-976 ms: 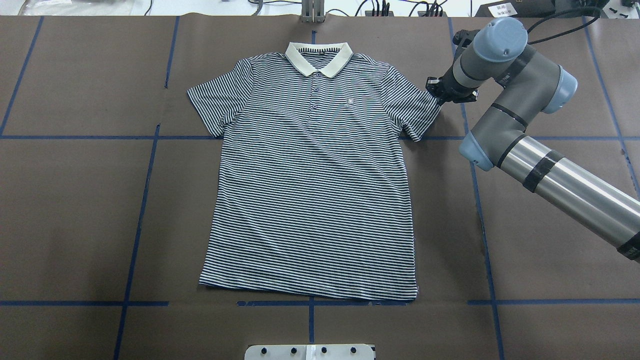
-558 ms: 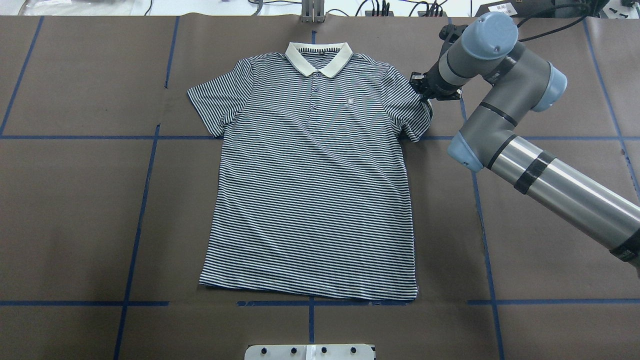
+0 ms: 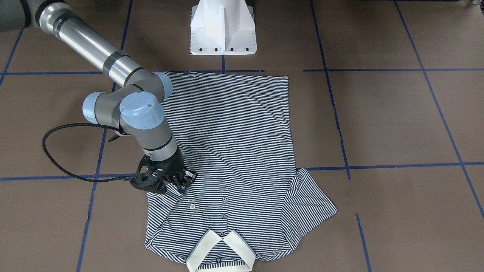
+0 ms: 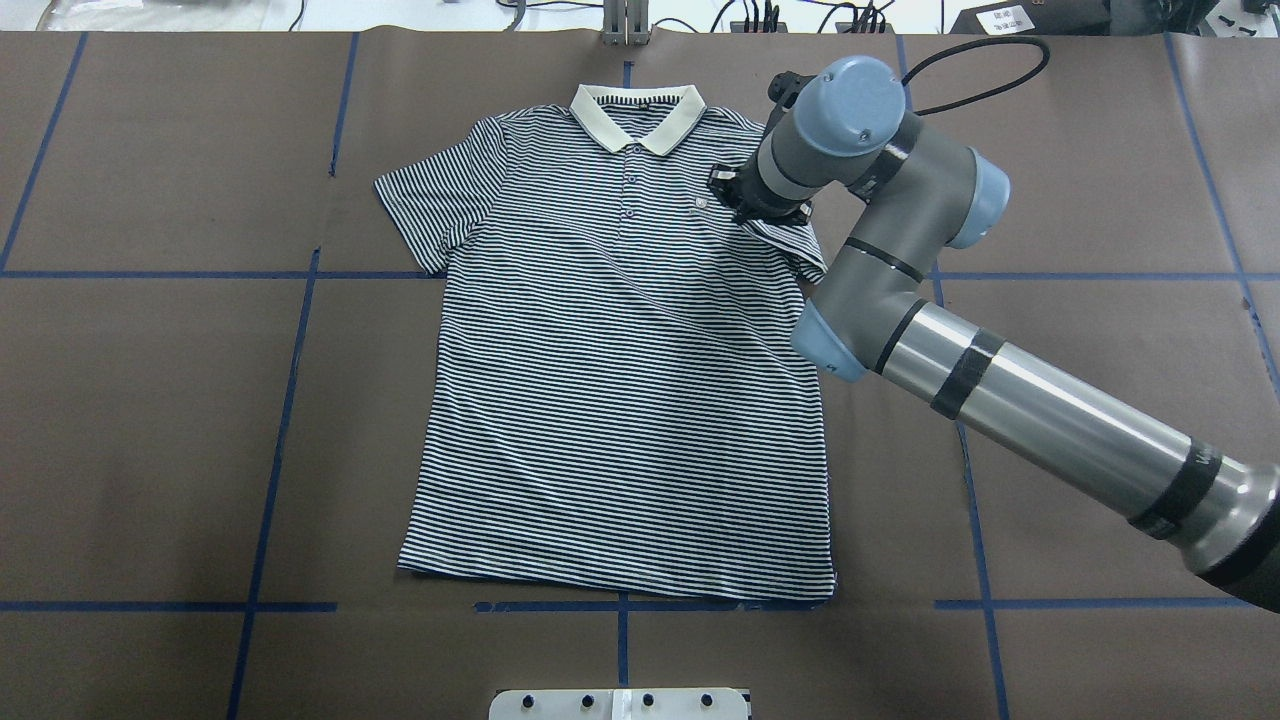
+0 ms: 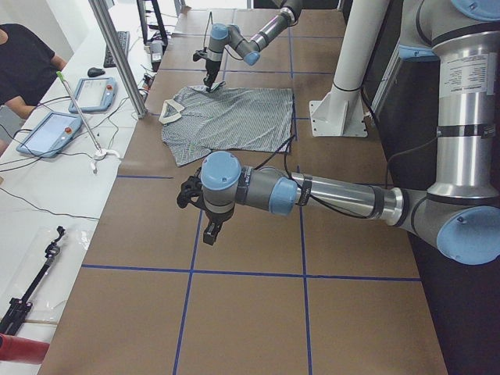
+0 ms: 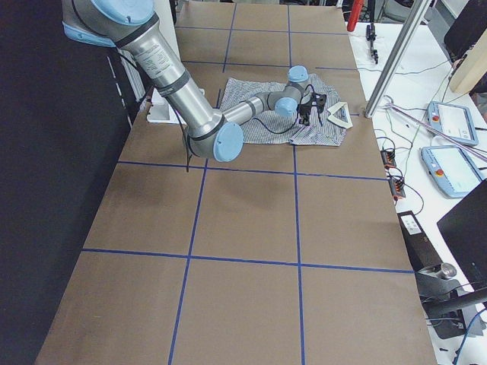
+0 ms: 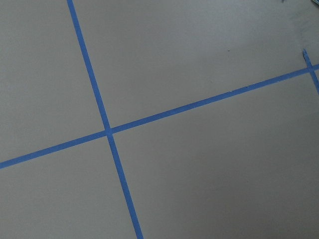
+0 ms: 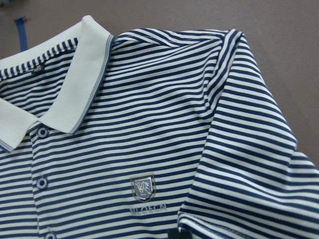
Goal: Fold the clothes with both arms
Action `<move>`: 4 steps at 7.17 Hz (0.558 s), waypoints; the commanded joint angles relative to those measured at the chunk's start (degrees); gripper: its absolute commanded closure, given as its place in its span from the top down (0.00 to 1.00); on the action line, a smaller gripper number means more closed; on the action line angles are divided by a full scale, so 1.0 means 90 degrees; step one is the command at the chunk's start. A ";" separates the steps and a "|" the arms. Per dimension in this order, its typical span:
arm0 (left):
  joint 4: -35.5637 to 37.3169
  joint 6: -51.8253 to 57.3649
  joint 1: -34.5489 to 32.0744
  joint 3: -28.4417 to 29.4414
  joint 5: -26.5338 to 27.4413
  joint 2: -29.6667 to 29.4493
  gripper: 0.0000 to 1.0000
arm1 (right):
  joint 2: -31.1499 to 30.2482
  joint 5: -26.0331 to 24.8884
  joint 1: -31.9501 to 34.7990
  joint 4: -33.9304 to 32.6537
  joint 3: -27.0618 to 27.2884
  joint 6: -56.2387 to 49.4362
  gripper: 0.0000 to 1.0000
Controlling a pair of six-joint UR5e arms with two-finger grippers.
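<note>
**Polo shirt (image 4: 620,380) during the first fold.** The sleeve (image 4: 795,248) on the robot's right, flat and spread outward a second ago, is now drawn inward over the chest. Its hem lies just beside the logo (image 4: 700,205). The right gripper (image 4: 745,200) has travelled with it from the shirt's edge and is closed on that hem. The opposite sleeve (image 4: 425,215) is unchanged.

The shirt lies front up at the centre of the desk (image 4: 150,450). Its long axis runs away from the robot, with the cream collar (image 4: 638,118) farthest and the bottom hem nearest the white pedestal (image 3: 223,26).

The left gripper (image 5: 212,228) hangs over bare desk, well apart from the shirt; whether it is open cannot be told.

The brown desk surface carries a grid of blue tape (image 4: 290,400). Beside it, a white bench holds handheld control screens (image 5: 47,133) and cables, with a person (image 5: 23,62) seated there.
</note>
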 commanded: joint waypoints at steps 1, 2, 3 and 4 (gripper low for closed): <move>-0.0067 -0.0004 0.0000 0.0002 0.0000 -0.0004 1.00 | 0.0297 -0.0437 -0.0047 0.0028 -0.0495 0.0011 0.00; -0.0077 -0.0004 0.0000 -0.0008 0.0000 -0.0004 1.00 | 0.0558 -0.0555 -0.0047 0.0028 -0.0787 0.0030 0.00; -0.0077 0.0006 0.0000 -0.0018 -0.0010 -0.0004 1.00 | 0.0744 -0.0585 -0.0047 0.0028 -0.1050 0.0030 0.00; -0.0502 -0.0014 0.0116 0.0069 -0.0242 -0.0052 1.00 | 0.0756 -0.0586 -0.0028 0.0028 -0.1082 0.0040 0.19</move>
